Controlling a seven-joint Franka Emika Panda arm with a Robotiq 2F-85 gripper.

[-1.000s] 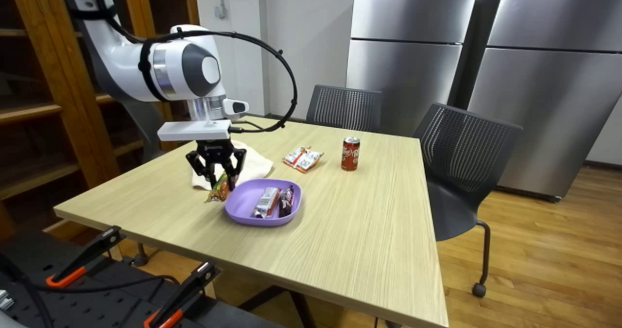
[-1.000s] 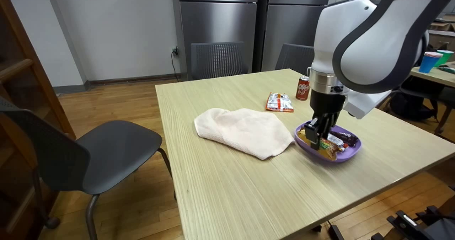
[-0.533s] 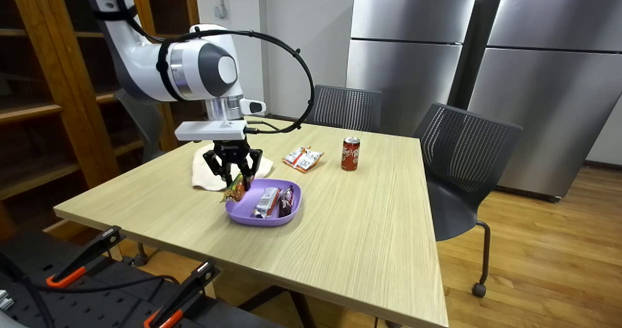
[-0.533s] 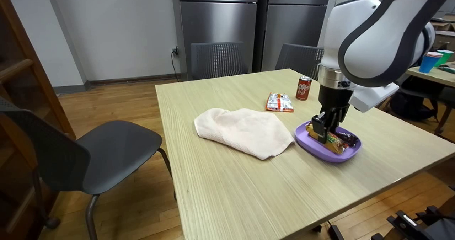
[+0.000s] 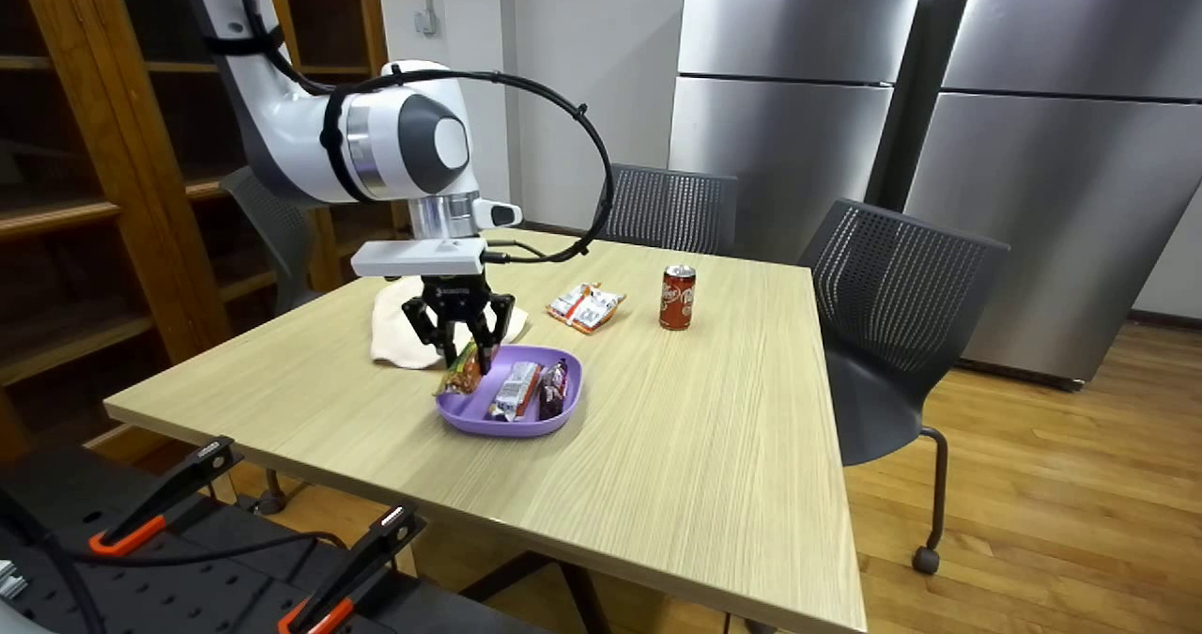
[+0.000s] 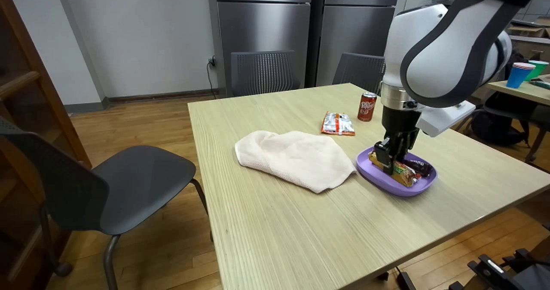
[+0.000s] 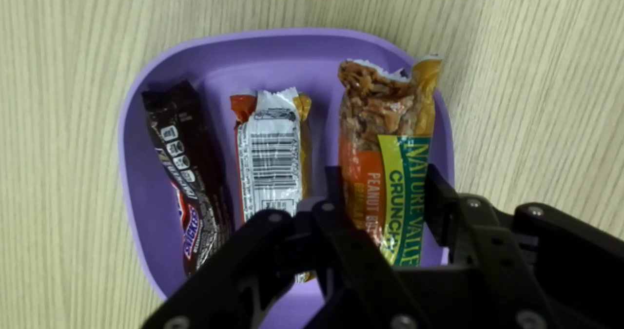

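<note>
The gripper [image 7: 382,187] is closed snugly around a Nature Valley Crunchy bar [image 7: 390,148], its two black fingers [image 7: 441,207] against the wrapper's long sides — parted only by the bar's own width. The bar is over one side of a purple plate [image 7: 287,58], its end overlapping the rim in the wrist view; whether it touches the plate, I cannot tell.

Two more snacks lie in the plate. A dark brown Snickers wrapper [image 7: 187,173] rests along the opposite side, slightly slanted; between it and the held bar is a white-backed barcode wrapper [image 7: 270,163] with orange and yellow edges, partly covered by the gripper.

In an exterior view, a rumpled cream towel [image 6: 296,159] lies on the pale wood-grain table [image 6: 275,230], one corner just beside the plate. Farther back are a flat silver-and-orange snack packet [image 6: 338,124] and an upright Dr Pepper can [image 6: 366,106] — near each other, not touching. Gray chairs [image 5: 906,291] stand around the table, and stainless-steel refrigerators [image 5: 779,164] show beyond it in both exterior views.
</note>
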